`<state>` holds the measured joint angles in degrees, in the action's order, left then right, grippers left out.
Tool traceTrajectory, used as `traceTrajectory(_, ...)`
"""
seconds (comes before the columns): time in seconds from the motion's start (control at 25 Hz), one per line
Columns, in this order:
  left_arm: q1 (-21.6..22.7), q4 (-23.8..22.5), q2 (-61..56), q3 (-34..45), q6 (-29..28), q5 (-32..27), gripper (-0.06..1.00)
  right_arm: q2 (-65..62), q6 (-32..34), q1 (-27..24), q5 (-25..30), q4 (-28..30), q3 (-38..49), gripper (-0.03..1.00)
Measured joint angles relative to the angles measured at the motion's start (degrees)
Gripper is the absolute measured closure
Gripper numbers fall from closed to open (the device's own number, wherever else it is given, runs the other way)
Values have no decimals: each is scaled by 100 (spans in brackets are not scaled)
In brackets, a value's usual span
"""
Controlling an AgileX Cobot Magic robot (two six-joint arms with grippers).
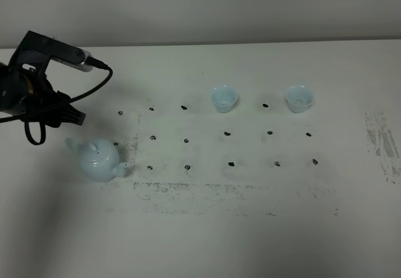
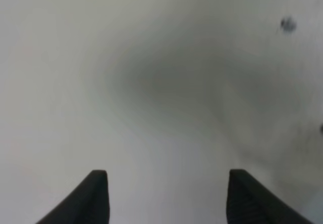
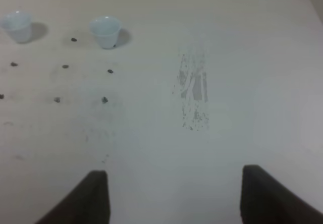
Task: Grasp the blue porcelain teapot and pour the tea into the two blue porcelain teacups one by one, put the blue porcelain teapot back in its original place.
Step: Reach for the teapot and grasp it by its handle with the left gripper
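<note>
One teapot (image 1: 98, 160); two teacups, left teacup (image 1: 223, 98), right teacup (image 1: 299, 97)

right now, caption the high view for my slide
Teapot at left by the left arm; one teacup centre back, other teacup right back.

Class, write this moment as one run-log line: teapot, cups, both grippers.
teapot: on table, ungrasped | teacups: two, upright, apart | left gripper: open, empty | right gripper: open, empty

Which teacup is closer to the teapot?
The left teacup in the high view. The right teacup stands in the same row but farther from the teapot, which sits at the far left.
</note>
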<state>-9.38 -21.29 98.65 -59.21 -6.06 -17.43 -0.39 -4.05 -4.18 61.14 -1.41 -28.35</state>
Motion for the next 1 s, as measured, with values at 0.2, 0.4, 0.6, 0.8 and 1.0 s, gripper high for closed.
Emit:
traceTrajectory(0.2,0,83,271,30,-7,581,45,0,0,0,0,0,0,39)
traceTrajectory(0.4,0,206,416,32,-34,318,46,0,0,0,0,0,0,39)
traceTrajectory(0.6,0,418,420,32,-57,-230,46,0,0,0,0,0,0,39)
traceTrajectory(0.8,0,476,420,32,-57,-531,46,0,0,0,0,0,0,39)
traceTrajectory(1.0,0,534,420,32,-57,-708,46,0,0,0,0,0,0,39)
